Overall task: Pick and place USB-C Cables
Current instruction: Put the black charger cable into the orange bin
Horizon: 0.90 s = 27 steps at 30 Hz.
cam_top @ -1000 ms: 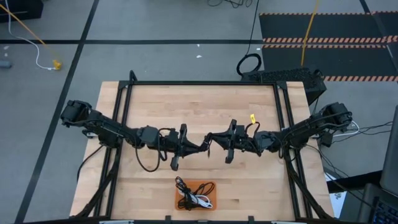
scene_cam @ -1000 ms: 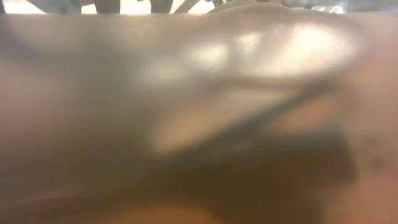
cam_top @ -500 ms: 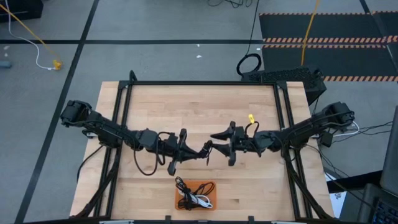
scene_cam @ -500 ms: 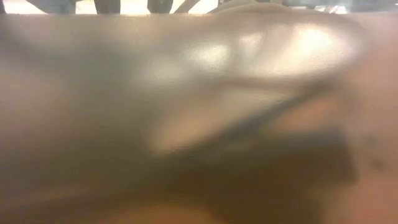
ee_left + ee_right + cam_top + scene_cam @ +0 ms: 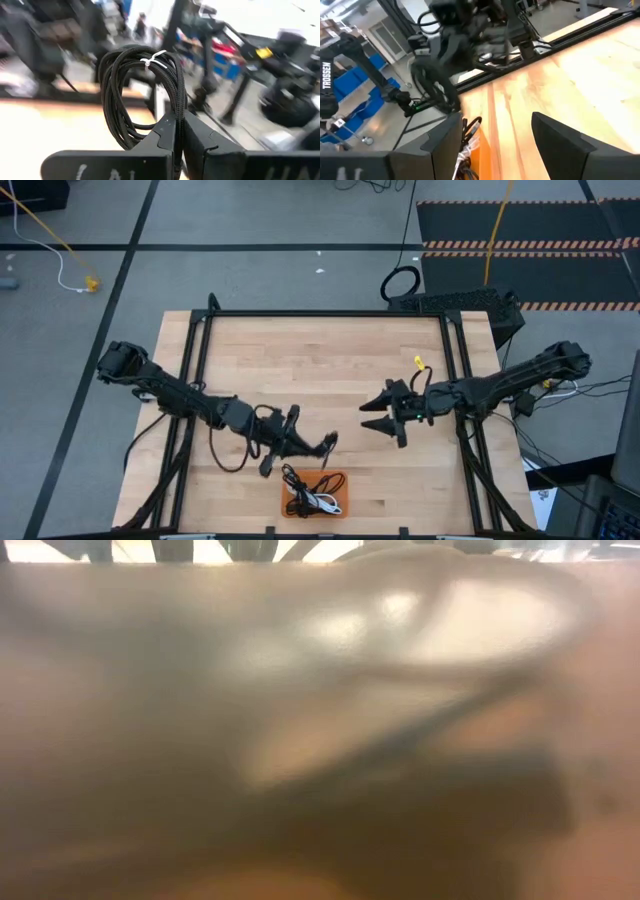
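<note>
the left gripper (image 5: 325,445) reaches in over the front part of the wooden bench (image 5: 320,355), just above the orange tray (image 5: 338,502) that sits at the bench's front edge near the middle. it is clenched on a black usb-c cable (image 5: 142,92): in the left wrist view the two dark fingers (image 5: 167,137) press together on the lower end of the coil, which stands up from them as a narrow loop bound near its top by a thin white tie (image 5: 151,60). seen from above, the held cable shows only as a small dark shape at the gripper's tip, clear of the tray and just beside its upper right corner. inside the tray lie the other cables (image 5: 310,485), a tangle of black coils with one white cable (image 5: 322,502) at the lower side; how many black ones there are cannot be told. the right gripper (image 5: 378,420) hangs over the right half of the bench, well apart from the tray, released with its fingers (image 5: 560,137) spread wide and nothing between them. the right wrist view looks across the bare wood toward the tray's orange edge (image 5: 479,152) and the left arm beyond. the low view is a brown blur in which nothing can be made out.
</note>
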Motion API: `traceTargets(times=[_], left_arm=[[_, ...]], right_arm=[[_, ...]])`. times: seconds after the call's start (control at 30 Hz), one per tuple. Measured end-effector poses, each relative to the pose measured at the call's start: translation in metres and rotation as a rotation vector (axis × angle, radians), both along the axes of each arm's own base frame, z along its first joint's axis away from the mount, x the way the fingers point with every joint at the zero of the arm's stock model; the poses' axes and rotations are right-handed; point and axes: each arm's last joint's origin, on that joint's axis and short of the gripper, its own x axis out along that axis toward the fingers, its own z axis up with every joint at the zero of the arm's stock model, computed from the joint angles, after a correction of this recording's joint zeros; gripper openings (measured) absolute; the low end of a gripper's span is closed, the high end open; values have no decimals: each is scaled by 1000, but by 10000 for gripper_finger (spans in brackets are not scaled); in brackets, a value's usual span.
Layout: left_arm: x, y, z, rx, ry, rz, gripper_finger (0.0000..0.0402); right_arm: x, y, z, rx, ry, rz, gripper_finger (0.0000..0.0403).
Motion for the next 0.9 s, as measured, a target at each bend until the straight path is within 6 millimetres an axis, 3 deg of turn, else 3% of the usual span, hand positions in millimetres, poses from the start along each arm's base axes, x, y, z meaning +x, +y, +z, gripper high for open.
traceTargets(times=[0.17, 0.43, 0.67, 0.9], left_arm=[[-10, -22, -12, -60, 161, -85, 10], [-28, -54, -14, -97, 214, -142, 19], [-33, -63, -26, -76, 292, -74, 11], [-22, -70, -56, -101, 382, -57, 22]], right_arm=[[-15, -6, 9, -12, -4, -45, 227], [-38, -14, 21, -19, -16, -86, 227], [-52, -20, 23, -49, 13, -153, 226], [-62, -25, 19, -94, 70, -208, 226]])
